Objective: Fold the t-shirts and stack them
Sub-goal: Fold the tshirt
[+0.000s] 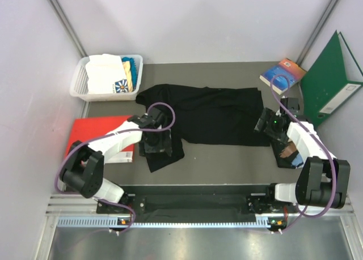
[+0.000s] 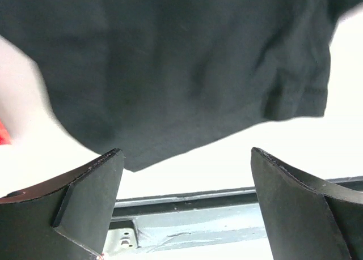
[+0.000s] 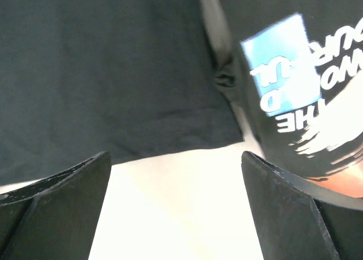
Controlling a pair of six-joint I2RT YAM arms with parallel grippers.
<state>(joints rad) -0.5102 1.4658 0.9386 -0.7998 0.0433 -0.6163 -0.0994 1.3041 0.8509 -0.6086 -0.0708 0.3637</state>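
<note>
A large plain black t-shirt (image 1: 218,115) lies spread across the middle of the table. One sleeve hangs toward the near left. My left gripper (image 1: 157,145) hovers over that sleeve, open and empty. In the left wrist view the sleeve's hem (image 2: 170,67) lies just beyond the gripper (image 2: 187,163). My right gripper (image 1: 266,126) is open and empty at the shirt's right edge. In the right wrist view the gripper (image 3: 176,169) is over bare table near the hem (image 3: 102,67). White, cream and teal shirts (image 1: 108,73) sit in a basket.
The white basket (image 1: 79,87) stands at the back left. A red book (image 1: 85,132) lies under my left arm. A black printed t-shirt (image 1: 286,152) lies under my right arm and shows in the right wrist view (image 3: 300,84). A blue book (image 1: 282,74) and a green folder (image 1: 329,81) are at the back right.
</note>
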